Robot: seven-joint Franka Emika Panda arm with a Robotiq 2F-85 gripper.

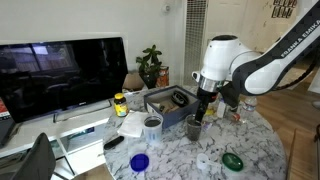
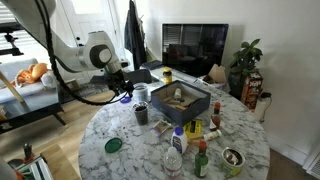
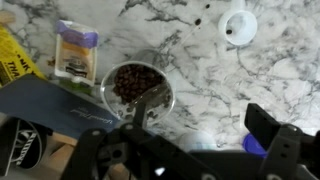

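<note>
Looking down from my gripper [image 3: 205, 122], I see its jaws wide apart, holding nothing. It hangs right over the cup [image 3: 137, 85] of dark beans, standing upright on the table [image 3: 262, 72] beside the dark box [image 3: 40, 105], so nothing spills.

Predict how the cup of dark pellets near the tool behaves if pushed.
The cup looks clear-walled and rigid, so probably slick to grip. It stands upright on the marble table, fairly full; a high push might tip it. Open top: the dark pellets would likely spill.
</note>
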